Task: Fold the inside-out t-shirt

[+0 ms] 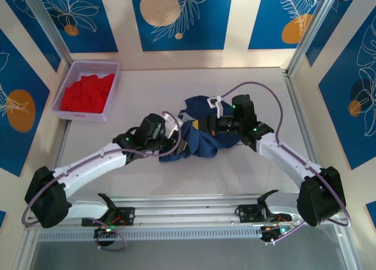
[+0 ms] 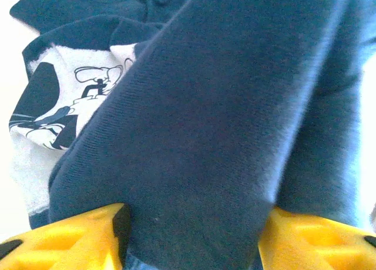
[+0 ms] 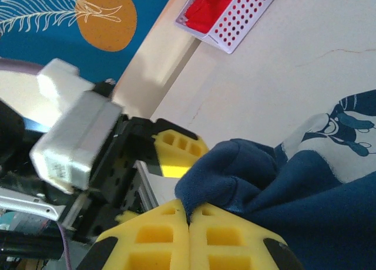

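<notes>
navy blue soft cloth t-shirt (image 1: 202,138): bunched, right of white perforated basket (image 1: 79,115), long axis spanning both claws. right gripper (image 3: 189,214): clamped on a fold. left gripper (image 2: 191,223): jaws parted around cloth, hold uncertain.

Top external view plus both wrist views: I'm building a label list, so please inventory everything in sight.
t-shirt: one, navy blue, bunched at mid-table
red garment: one, bright red, inside the basket
basket: one, pale, perforated, far left of the table
table: one, off-white, under everything
left gripper: one, yellow, jaws apart with cloth between
right gripper: one, yellow, shut on a t-shirt fold
</notes>
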### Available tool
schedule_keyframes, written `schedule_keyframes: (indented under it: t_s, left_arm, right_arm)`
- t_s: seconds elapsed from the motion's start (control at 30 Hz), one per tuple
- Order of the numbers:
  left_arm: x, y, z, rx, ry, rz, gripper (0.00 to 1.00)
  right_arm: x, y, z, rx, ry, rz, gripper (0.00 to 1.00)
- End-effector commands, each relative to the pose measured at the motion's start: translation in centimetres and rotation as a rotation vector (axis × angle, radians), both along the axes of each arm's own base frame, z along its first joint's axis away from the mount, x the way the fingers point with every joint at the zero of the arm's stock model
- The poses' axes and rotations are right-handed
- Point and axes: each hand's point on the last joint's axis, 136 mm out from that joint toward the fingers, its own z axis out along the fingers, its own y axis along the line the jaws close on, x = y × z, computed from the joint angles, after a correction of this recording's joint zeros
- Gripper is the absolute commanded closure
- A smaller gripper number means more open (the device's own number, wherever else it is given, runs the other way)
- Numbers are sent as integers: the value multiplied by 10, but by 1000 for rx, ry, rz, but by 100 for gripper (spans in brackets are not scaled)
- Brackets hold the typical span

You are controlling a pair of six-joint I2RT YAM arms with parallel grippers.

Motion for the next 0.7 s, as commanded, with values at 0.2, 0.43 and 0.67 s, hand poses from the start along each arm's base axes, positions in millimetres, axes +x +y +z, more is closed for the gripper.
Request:
schedule_keyframes:
  t_s: [0.2, 0.43, 0.67]
  left_arm:
    - [9, -31, 55, -352, 82, -87, 100]
    - [0, -18, 76, -448, 207, 6, 100]
    - [-1, -13, 79, -470, 213, 36, 100]
  right_arm:
    - [25, -44, -12, -269, 13, -274, 85]
    - [12, -66, -20, -548, -65, -387, 42]
    - [-30, -30, -31, -491, -144, -220, 32]
